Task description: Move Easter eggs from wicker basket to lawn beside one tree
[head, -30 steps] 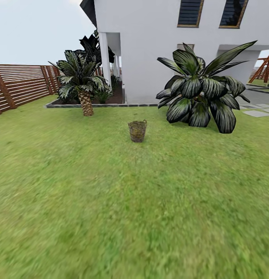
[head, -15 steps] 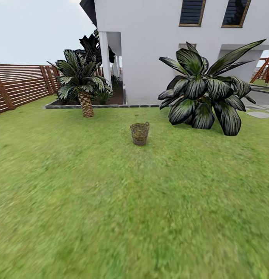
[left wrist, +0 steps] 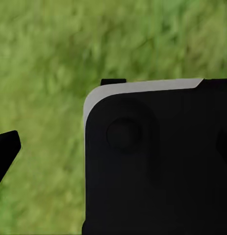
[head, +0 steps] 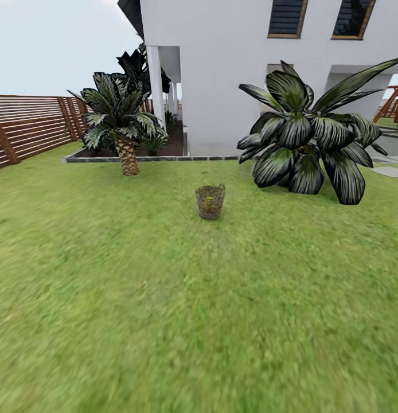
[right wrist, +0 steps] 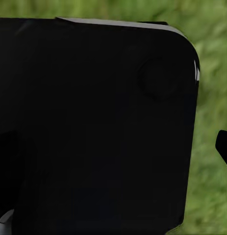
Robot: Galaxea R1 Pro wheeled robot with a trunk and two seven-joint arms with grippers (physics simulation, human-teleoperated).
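Green, slightly patchy lawn [head: 164, 298] spreads across the garden in the head view, and the small round brown wicker basket [head: 210, 202] stands upright on it, well out on the open grass. A speck of yellow [head: 210, 198] shows through its open weave, most likely one of the Easter eggs; how many lie inside cannot be told from here. Beyond the basket and to the left, a short palm with a scaly trunk [head: 125, 135] grows at the edge of a grey-kerbed planting bed [head: 136, 158]. To the basket's right, a big dark-green broad-leaved bush [head: 305, 140] sits near the white house wall [head: 222, 69]. A brown horizontal-slat wooden fence [head: 27, 126] closes the garden on the left.

Both wrist views look down on blurred grass. A large black rounded housing with a pale edge [left wrist: 157, 161] takes up much of the left wrist view, and a similar black housing [right wrist: 93, 127] takes up much of the right wrist view. Whether either gripper is clenched or released cannot be told.
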